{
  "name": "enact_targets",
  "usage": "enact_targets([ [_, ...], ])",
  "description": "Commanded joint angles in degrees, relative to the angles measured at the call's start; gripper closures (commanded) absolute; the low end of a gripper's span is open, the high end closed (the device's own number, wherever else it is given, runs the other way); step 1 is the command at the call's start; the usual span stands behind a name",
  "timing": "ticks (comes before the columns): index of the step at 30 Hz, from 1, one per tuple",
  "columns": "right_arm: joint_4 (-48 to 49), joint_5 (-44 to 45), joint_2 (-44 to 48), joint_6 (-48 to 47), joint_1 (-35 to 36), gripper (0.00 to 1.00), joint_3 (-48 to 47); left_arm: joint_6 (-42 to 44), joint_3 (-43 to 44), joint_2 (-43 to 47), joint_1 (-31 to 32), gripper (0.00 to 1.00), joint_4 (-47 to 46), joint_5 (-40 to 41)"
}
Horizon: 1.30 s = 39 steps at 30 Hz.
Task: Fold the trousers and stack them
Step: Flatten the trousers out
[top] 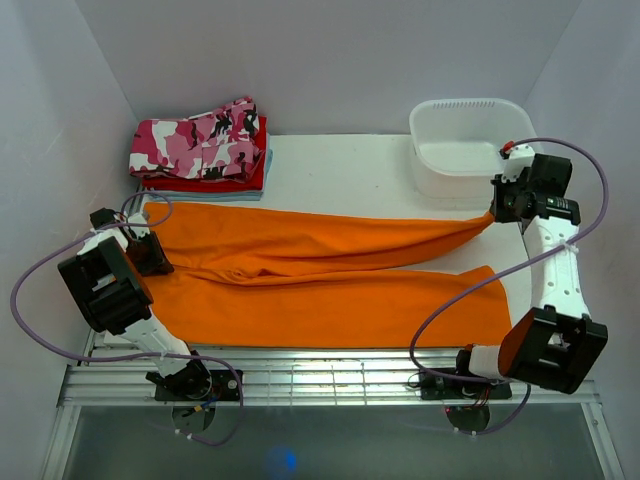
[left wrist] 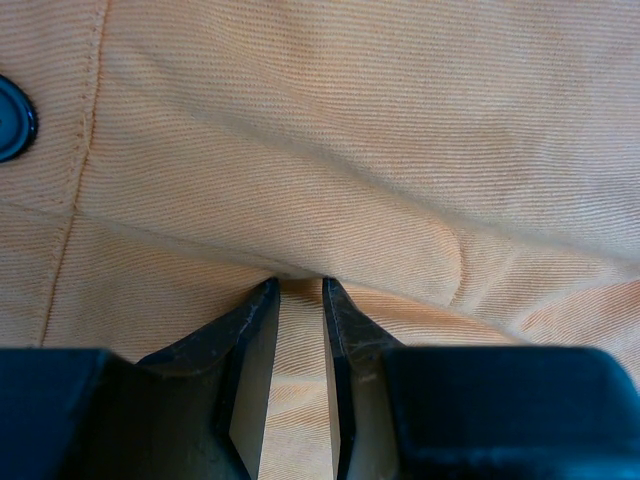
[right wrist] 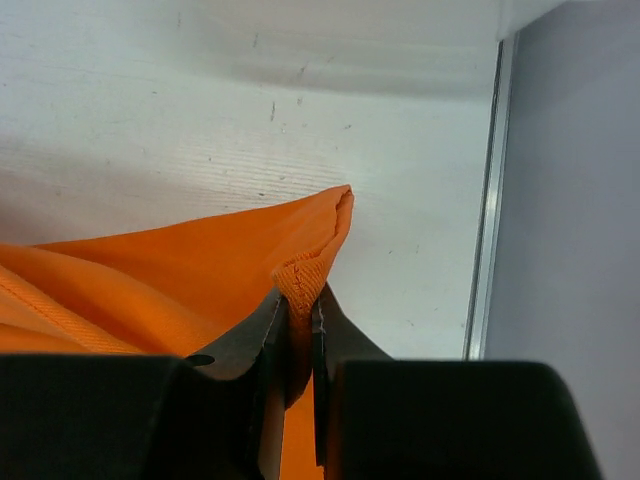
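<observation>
The bright orange trousers (top: pixel 330 270) lie spread flat across the table, waist at the left and both legs running right. My left gripper (top: pixel 155 255) is at the waist end, and in the left wrist view (left wrist: pixel 298 285) it is part open over the trousers (left wrist: pixel 350 150), with a dark button (left wrist: pixel 12 118) at the upper left. My right gripper (top: pixel 497 212) is at the end of the far leg, just in front of the tub. In the right wrist view (right wrist: pixel 298 295) it is shut on the stitched hem of the trousers (right wrist: pixel 200 270), lifted well off the table.
A white tub (top: pixel 470 145) stands at the back right, close to the right gripper. At the back left a pink camouflage garment (top: pixel 200 140) lies on a folded red garment (top: pixel 225 183). The table's right edge rail (right wrist: pixel 485 200) and the wall run close beside the right gripper.
</observation>
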<state>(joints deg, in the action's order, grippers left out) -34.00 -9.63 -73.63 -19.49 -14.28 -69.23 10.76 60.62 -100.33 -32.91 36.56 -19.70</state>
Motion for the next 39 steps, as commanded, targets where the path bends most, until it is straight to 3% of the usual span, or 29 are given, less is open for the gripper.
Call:
enact_targets([
  [1, 1.22, 7.16, -4.59, 6.98, -0.74, 0.92, -3.18, 2.33, -0.86, -1.89, -1.02, 0.64, 0.97, 4.76],
  [4, 0.86, 9.37, -4.43, 9.46, -1.62, 0.92, -3.81, 3.03, -1.03, -0.57, -1.28, 0.64, 0.89, 4.85],
  [10, -2.56, 7.26, 19.45, 12.01, -2.68, 0.92, 5.67, 2.86, -3.48, -1.53, -1.37, 0.64, -1.30, 2.83],
  [12, -2.31, 7.69, 22.38, 13.24, -2.68, 0.92, 7.00, 2.77, -4.28, -1.97, -1.37, 0.64, -2.19, 2.57],
  [14, 4.51, 11.62, 16.97, 14.29, -2.68, 0.92, 9.46, 2.16, -3.85, -2.23, -1.37, 0.64, -2.10, 2.30],
  [16, 11.21, 16.12, 1.19, 17.10, -2.59, 0.92, 7.47, 1.19, -1.74, -2.23, -1.37, 0.63, -1.05, 1.17],
  [17, 10.97, 16.65, -6.45, 19.03, -2.68, 0.88, 3.01, 1.10, -0.86, -2.15, -1.37, 0.63, -0.61, -0.23],
  [18, 9.75, 16.83, -15.41, 19.05, -2.77, 0.66, -2.08, 0.93, 0.36, -1.62, -1.37, 0.63, -0.17, -1.29],
  [19, 8.61, 13.27, -18.63, 19.05, -4.59, 0.32, -6.49, 2.32, 1.07, 0.03, -1.37, 0.60, 0.61, -4.26],
  [20, 7.73, 8.19, -17.18, 16.09, -5.74, 0.06, -6.44, 3.90, 0.99, 3.27, -1.46, 0.56, 1.14, -6.73],
  [21, 4.15, 3.17, -14.90, 12.66, -7.84, 0.03, -6.01, 6.61, 0.30, 6.09, -1.37, 0.49, 2.11, -10.23],
  [28, -11.06, -12.21, -5.83, -7.82, -8.22, 0.06, -2.58, 16.10, 0.90, 14.90, -1.20, 0.32, 8.68, -15.62],
  [32, -23.27, -12.61, -8.54, -17.67, -7.16, 0.03, 2.24, 22.87, 2.31, 14.29, -0.58, 0.30, 15.28, -16.94],
  [35, -23.75, -12.87, -9.43, -18.66, -6.99, 0.11, 7.08, 24.04, 1.52, 14.55, 0.56, 0.31, 16.27, -16.77],
  [36, -21.92, -12.52, -9.52, -19.01, -6.99, 0.19, 8.83, 24.13, 1.17, 14.64, 1.78, 0.31, 16.01, -16.51],
  [39, -13.77, -9.98, -8.21, -20.23, -6.99, 0.24, 14.29, 24.04, -0.06, 15.52, 4.68, 0.34, 15.04, -17.81],
])
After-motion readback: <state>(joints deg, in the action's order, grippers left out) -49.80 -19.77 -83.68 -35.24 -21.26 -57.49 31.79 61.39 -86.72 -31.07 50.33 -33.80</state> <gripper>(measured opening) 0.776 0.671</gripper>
